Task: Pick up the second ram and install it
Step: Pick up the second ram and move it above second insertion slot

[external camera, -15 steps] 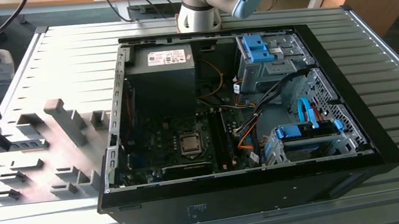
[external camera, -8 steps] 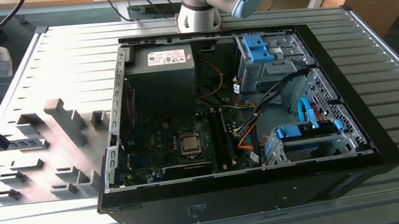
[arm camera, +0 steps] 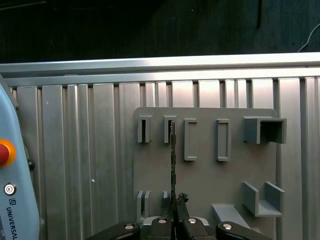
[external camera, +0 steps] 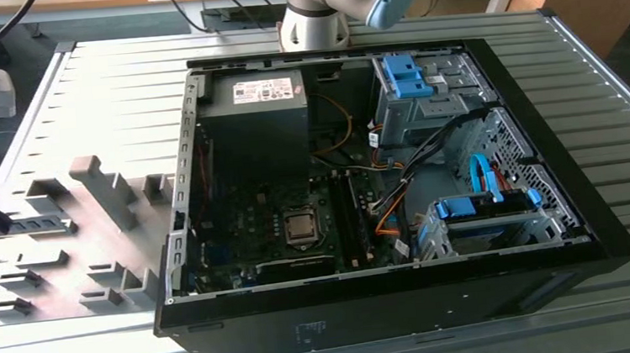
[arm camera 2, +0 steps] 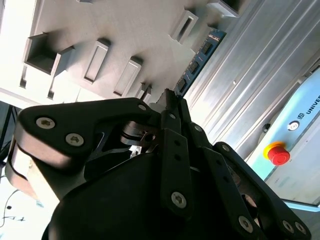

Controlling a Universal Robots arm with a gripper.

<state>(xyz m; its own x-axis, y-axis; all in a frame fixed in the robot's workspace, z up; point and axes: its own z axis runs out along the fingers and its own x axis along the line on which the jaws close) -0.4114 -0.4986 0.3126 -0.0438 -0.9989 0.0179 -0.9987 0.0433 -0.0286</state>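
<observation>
The second ram (external camera: 43,224) is a slim dark blue stick lying along the grey fixture plate (external camera: 64,280) at the exterior view's far left. My gripper (external camera: 1,224) is at its end there. In the first wrist view the ram (arm camera: 173,155) shows edge-on as a thin dark line running out from the gripper (arm camera: 174,200), whose fingers are shut against its two faces. The second wrist view has the ram (arm camera 2: 201,57) reaching past the gripper (arm camera 2: 170,100) near the plate's edge. The black motherboard slots (external camera: 349,220) lie inside the open computer case (external camera: 589,231).
Raised grey blocks (arm camera: 262,130) and slotted holders (arm camera: 190,140) stand on the fixture plate (arm camera: 205,175). A pale blue pendant with a red stop button (arm camera 2: 278,154) lies on the ribbed metal table (external camera: 95,93) beside the plate. Cables and blue drive bays (external camera: 408,76) crowd the case.
</observation>
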